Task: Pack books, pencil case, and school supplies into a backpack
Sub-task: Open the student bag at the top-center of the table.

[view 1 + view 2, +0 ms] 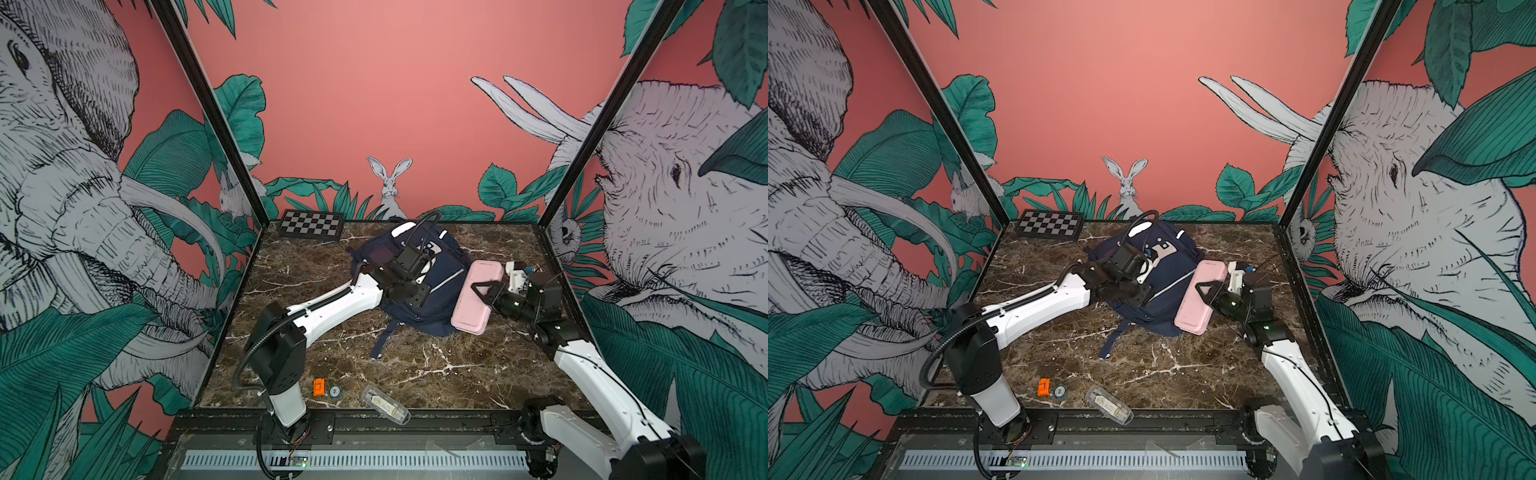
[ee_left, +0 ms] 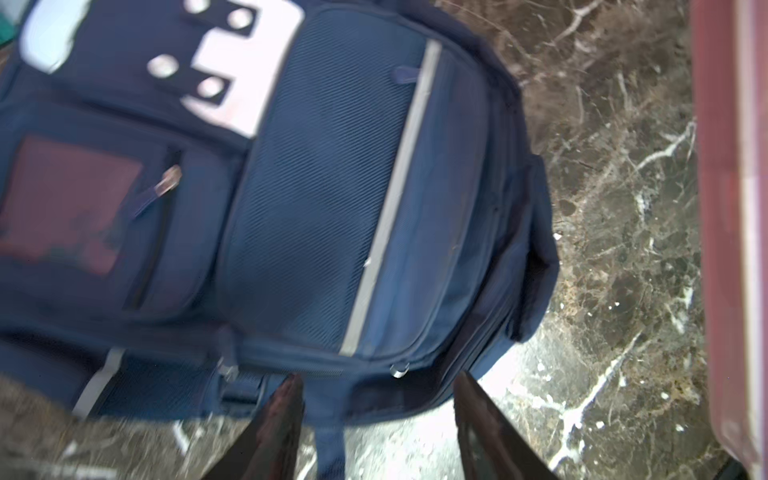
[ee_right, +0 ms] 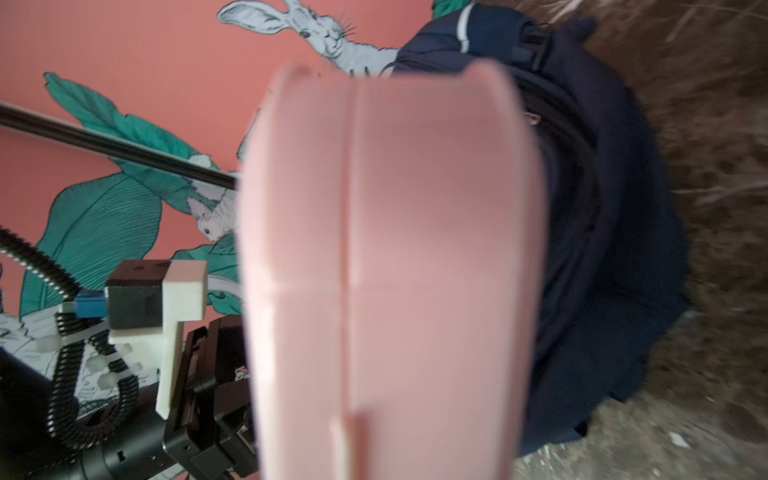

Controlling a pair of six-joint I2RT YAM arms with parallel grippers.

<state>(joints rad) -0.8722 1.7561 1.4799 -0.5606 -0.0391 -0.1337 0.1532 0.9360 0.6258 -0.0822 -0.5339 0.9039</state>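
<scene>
On veined marble (image 1: pixel 332 353), soft navy backpack (image 1: pixel 446 309) beside smooth, rounded pink pencil case (image 1: pixel 469 318)

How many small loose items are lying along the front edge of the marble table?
3. A small orange block, a round grey disc beside it, and a clear plastic case nearer the right arm's base. Others may be hidden in the navy-blue fabric backpack.

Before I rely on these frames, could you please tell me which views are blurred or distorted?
Left wrist view: motion blur smears the backpack, with glare on the marble table. Right wrist view: the pink pencil case sits too close and is soft; the background streaks. Both top views: sharp centrally, though the wide lens splays the frame posts.
</scene>
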